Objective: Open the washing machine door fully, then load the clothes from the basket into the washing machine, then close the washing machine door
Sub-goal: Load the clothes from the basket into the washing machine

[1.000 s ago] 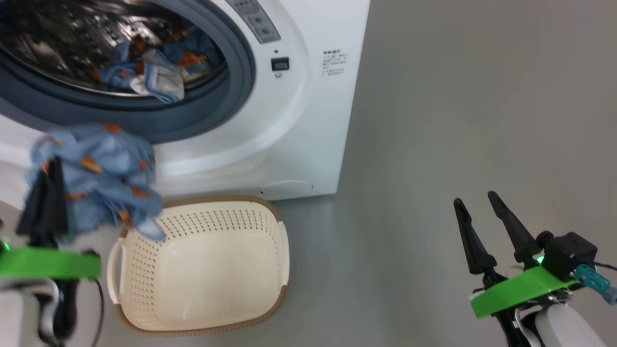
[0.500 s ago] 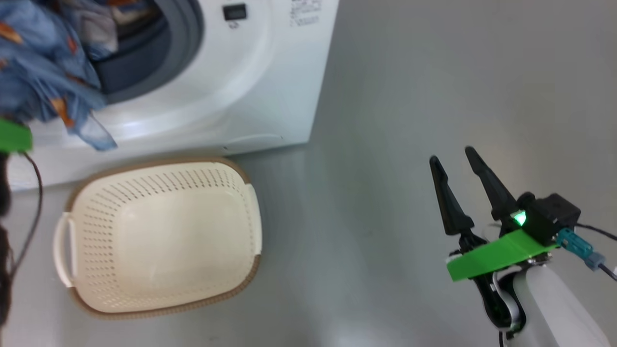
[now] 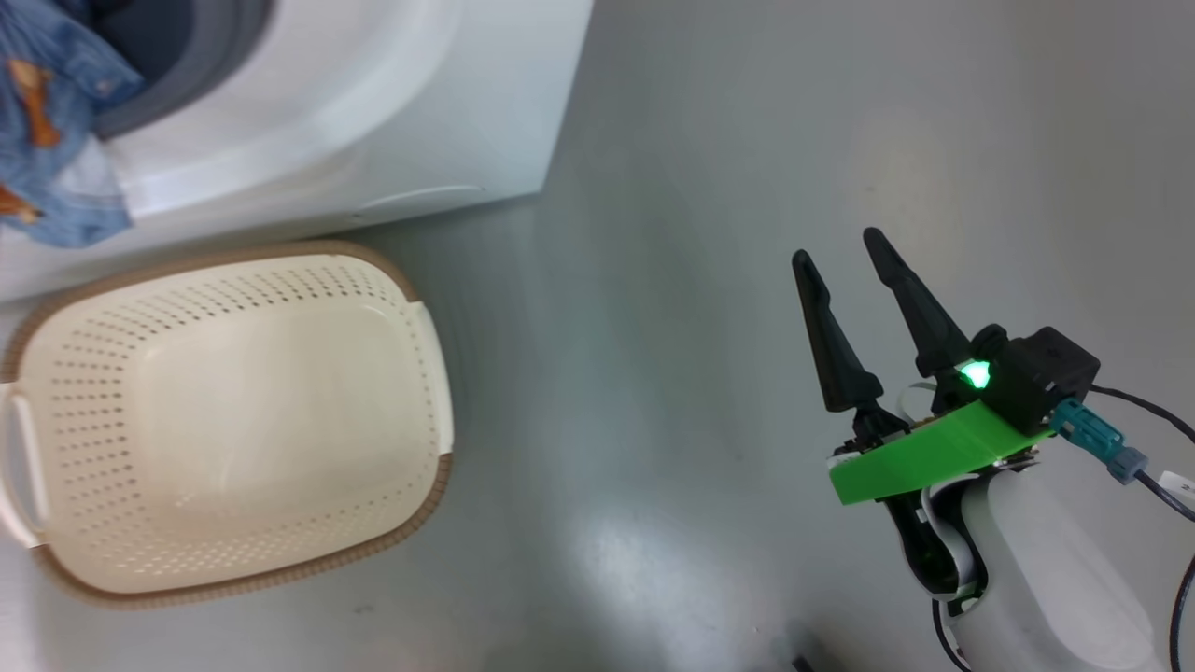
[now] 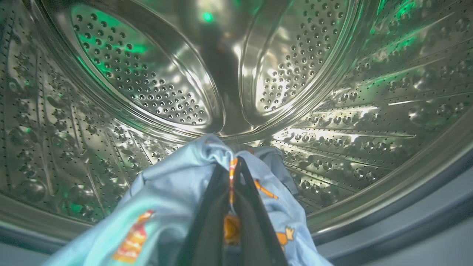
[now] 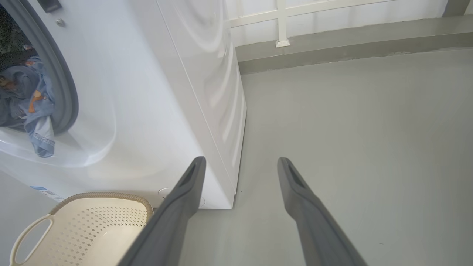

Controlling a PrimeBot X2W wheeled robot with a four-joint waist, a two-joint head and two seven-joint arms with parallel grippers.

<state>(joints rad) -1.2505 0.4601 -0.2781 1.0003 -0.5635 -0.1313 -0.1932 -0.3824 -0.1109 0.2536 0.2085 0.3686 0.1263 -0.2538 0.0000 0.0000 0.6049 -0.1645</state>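
One last bundle of clothes (image 4: 173, 192), clenched in your left pincer (image 4: 232, 164), has moved from over the basket (image 3: 233, 289) into the washing machine (image 4: 332, 111), so loading looks nearly done; your right pincer (image 3: 837, 243) hangs released.

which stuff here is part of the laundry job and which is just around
Job: washer; clothes, clamped in the left pincer inside the drum; basket, empty.

Just around: right pincer, open and idle; floor; white railing.
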